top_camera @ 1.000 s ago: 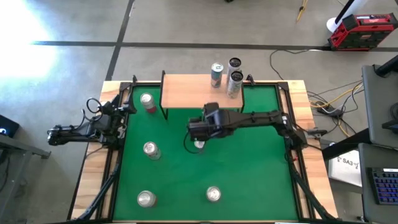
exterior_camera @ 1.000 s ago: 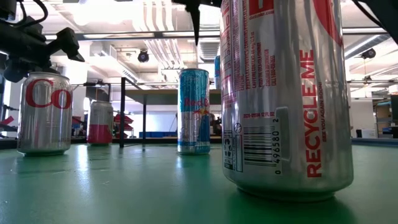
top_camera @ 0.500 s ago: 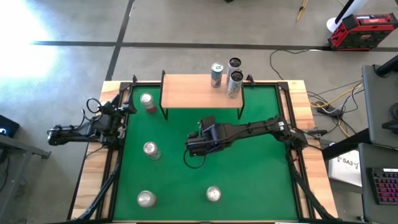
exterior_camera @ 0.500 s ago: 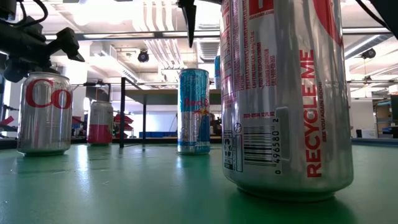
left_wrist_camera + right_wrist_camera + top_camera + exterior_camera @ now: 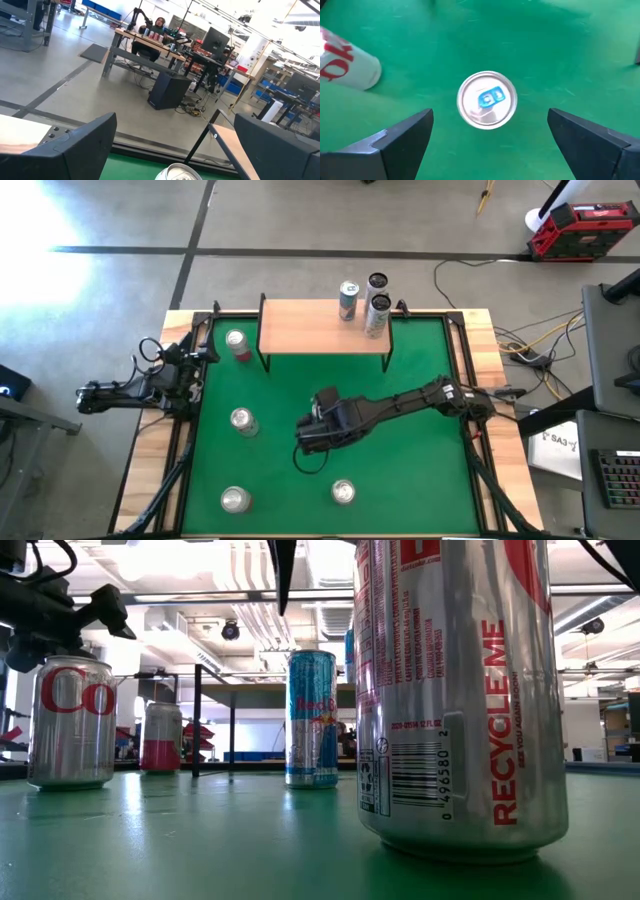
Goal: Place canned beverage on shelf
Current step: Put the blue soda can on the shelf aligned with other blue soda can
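Note:
A slim blue-and-silver can (image 5: 312, 718) stands upright on the green table. In the right wrist view its top (image 5: 487, 100) shows from above. My right gripper (image 5: 312, 430) (image 5: 490, 120) hangs open above this can, fingers pointing down, one on either side and well clear of it. One fingertip (image 5: 283, 570) shows in the low view. In the high view the gripper hides the can. The shelf (image 5: 325, 326), with a light wooden top on black legs, stands at the table's far edge. My left gripper (image 5: 198, 368) (image 5: 175, 135) waits open at the table's left edge.
Two cans (image 5: 347, 298) (image 5: 377, 310) stand at the shelf's far right, a third (image 5: 377, 281) to the left of them. A red can (image 5: 237, 343) stands left of the shelf. Silver cans stand at the left (image 5: 243, 420), near left (image 5: 235, 499) and near middle (image 5: 343, 492).
My right gripper has moved from just in front of the shelf toward the table's near edge and a little to the left. It has stayed open and now stands over the slim blue can. No can has moved.

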